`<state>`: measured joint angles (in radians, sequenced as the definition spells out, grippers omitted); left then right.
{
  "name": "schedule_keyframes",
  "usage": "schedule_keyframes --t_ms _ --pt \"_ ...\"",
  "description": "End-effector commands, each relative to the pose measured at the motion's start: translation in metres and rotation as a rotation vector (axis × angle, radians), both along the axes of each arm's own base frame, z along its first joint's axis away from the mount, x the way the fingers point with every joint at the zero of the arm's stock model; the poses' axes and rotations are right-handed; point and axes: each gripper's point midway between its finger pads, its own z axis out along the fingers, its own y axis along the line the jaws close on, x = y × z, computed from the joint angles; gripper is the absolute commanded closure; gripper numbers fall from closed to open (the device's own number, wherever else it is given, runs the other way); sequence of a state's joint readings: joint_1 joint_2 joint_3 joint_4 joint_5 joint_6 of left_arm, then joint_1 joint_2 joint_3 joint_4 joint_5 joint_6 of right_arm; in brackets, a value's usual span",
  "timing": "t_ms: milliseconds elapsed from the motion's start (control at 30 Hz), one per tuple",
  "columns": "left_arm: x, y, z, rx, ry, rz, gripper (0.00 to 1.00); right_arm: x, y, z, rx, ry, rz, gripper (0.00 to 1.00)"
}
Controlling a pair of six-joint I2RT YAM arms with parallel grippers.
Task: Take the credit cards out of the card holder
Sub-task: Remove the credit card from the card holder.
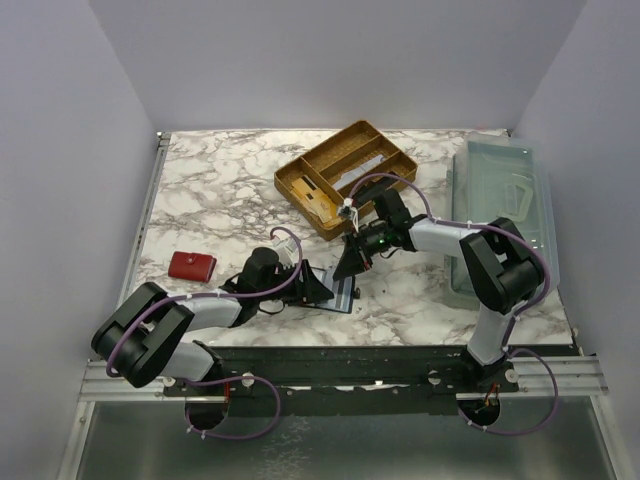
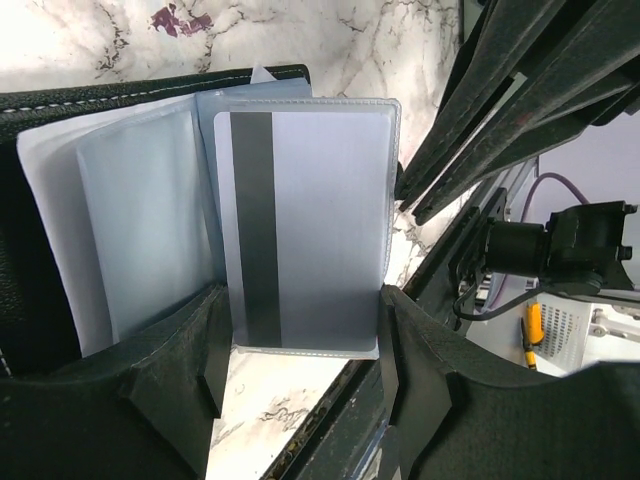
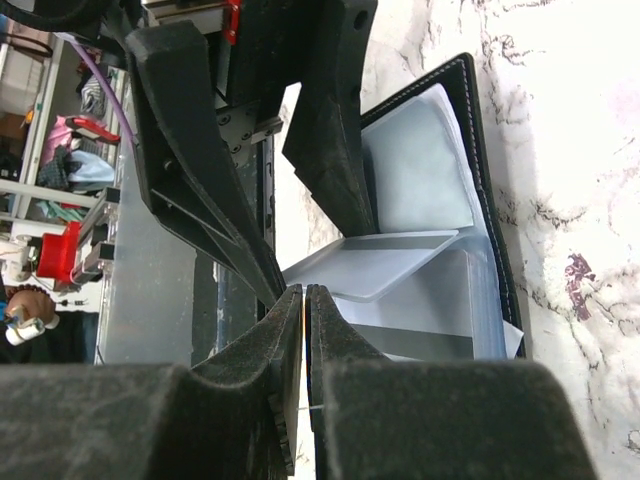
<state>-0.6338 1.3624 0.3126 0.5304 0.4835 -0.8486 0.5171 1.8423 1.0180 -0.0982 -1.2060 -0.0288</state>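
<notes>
right hand (image 3: 303, 300) clenched, tips meeting at edge of raised clear sleeve (image 3: 400, 262); grip on anything not discernible. left hand (image 2: 302, 300) spread, fingers (image 2: 180, 370) flanking sleeved credit card (image 2: 320, 220), dark stripe up, in open black card holder (image 2: 60, 100) on marble counter (image 2: 350, 40). red case (image 1: 191, 265) well apart to left.

In the top view both arms crowd the lower centre. The left gripper (image 1: 318, 290) and right gripper (image 1: 352, 265) close in on the card holder (image 1: 343, 297) from either side, so there is hardly any gap between them. Just above, the gold tray (image 1: 300, 185) blocks the upper centre, and a clear bin (image 1: 500, 200) walls off the right edge. Bare table (image 1: 220, 190) lies open at upper left, where only a red pouch (image 1: 191, 265) sits, at mid left and close beside the left arm.
</notes>
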Motion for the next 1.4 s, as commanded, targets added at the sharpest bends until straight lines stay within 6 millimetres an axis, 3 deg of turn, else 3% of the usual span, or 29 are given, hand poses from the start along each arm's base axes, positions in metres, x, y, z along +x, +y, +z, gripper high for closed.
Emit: schedule_keyframes --t_ms 0,233,333,533,1033,1133,1367 --pt "0.003 -0.005 0.011 -0.053 -0.048 -0.020 0.56 0.005 -0.001 -0.014 -0.049 0.006 -0.016 0.89" --pt "-0.002 -0.010 0.010 -0.081 -0.028 -0.059 0.54 0.009 -0.001 -0.023 -0.086 0.007 -0.036 0.89" --pt "-0.002 -0.012 0.015 -0.101 -0.022 -0.097 0.54 0.004 0.000 -0.011 -0.035 -0.003 0.006 0.86" --pt "0.004 -0.012 0.023 -0.115 -0.056 -0.117 0.55 -0.005 -0.004 0.019 0.051 -0.110 0.094 0.71" --pt "0.034 -0.031 0.051 -0.020 0.004 -0.152 0.57 -0.002 -0.013 0.029 0.041 -0.207 0.103 0.70" --pt "0.043 -0.029 0.047 0.084 -0.018 -0.206 0.57 0.000 -0.016 0.033 0.041 -0.233 0.098 0.70" --pt "0.052 -0.024 0.054 0.098 -0.074 -0.261 0.58 0.006 -0.023 0.041 0.039 -0.281 0.074 0.70"
